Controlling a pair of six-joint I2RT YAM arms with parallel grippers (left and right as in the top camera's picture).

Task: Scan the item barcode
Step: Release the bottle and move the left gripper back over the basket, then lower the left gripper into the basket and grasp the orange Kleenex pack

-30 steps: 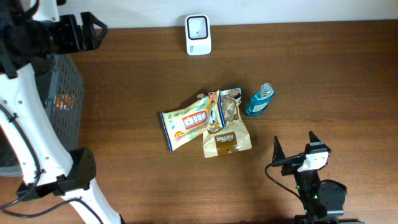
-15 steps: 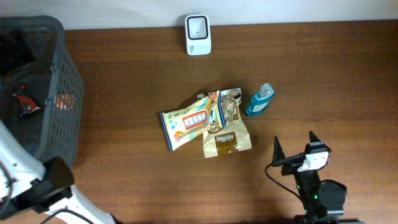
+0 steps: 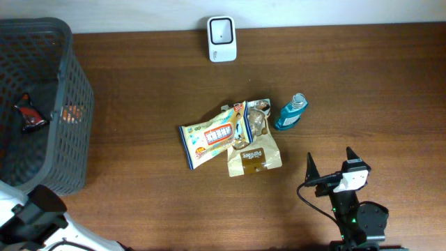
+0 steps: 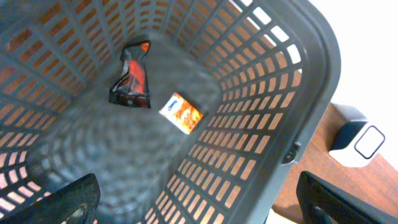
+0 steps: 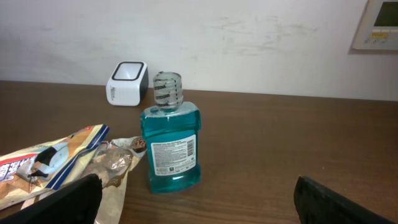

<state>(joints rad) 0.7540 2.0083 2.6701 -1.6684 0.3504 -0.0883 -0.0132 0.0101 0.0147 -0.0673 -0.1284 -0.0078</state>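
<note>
Both jaws gape empty: left arm [image 3: 38, 206] aimed into basket [image 4: 311, 93], right arm [image 3: 355, 213] low facing bottle [image 5: 171, 149].

Dark basket [image 3: 77, 104], wooden table [image 3: 153, 202]

Right arm [image 3: 369, 217]: all black at the btm end, w/ a chunky rounded joint housing, and a tiny green light [image 3: 353, 222] is seen glowing on it. A white block [image 3: 350, 180] w/ a dark patch is mounted just behind the right jaws, which are matte black & tapered to sharp points, kinda horn-shaped from overhead. A thin black cable [image 3: 304, 189] is looped out beside it. Left arm [image 3: 14, 209]: glossy white shell, capped by a rounded black joint [image 3: 46, 200]. In both wrist views the left jaws and right jaws are only caught as dark wedge tips at the btm corners, too blurry for finer detail tbh.
</note>
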